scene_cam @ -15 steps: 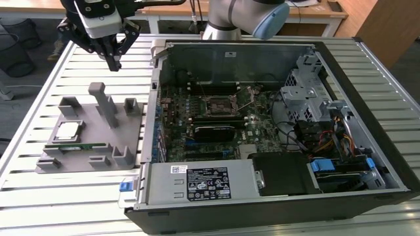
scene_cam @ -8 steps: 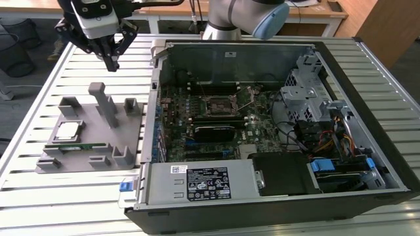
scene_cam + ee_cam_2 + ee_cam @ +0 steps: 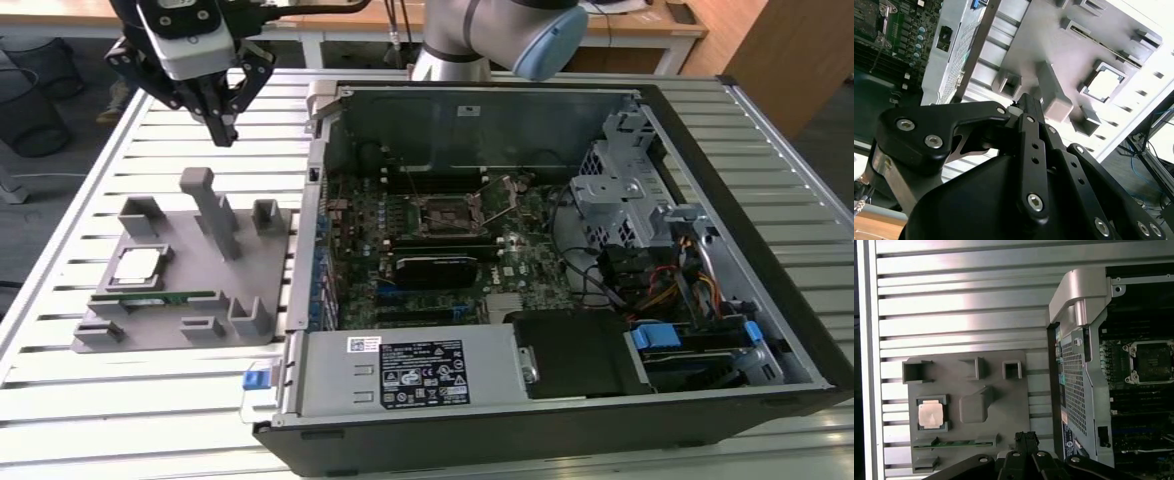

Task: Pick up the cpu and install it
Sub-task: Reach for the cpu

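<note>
Silvery metal, one cpu [image 3: 931,415], one closed pincer [image 3: 220,132]

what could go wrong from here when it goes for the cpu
1. The cpu sits recessed in a pocket of the grey fixture; the shut gripper hangs off to one side above, so a misaligned descent could hit the pocket rim.
2. A tall post stands close beside that pocket and could be struck.
3. The green memory stick lies right along the pocket and might get nudged.
</note>
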Available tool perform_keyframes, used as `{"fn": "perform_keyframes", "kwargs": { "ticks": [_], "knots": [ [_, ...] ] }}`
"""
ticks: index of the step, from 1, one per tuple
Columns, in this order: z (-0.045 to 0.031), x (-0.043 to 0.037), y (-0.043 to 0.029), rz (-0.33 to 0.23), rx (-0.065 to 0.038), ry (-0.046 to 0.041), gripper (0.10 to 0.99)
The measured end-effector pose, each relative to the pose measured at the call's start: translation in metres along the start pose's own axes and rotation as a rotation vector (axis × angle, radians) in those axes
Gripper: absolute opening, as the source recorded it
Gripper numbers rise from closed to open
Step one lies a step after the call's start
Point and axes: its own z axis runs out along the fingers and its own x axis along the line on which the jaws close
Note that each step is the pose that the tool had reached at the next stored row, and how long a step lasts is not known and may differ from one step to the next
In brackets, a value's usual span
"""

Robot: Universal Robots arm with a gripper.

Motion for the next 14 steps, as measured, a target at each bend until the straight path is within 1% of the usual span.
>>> {"fn": "perform_keyframes", "kwargs": {
  "ticks": [3, 4, 14],
  "knots": [
    [0.0003, 0.0016, -0.0001, 0.000, 0.000, 0.0006, 0.106],
    [0.0013, 0.0068, -0.0006, 0.000, 0.000, 0.0027, 0.106],
    [0.0023, 0.0122, -0.0010, 0.000, 0.000, 0.0047, 0.106]
  ]
}}
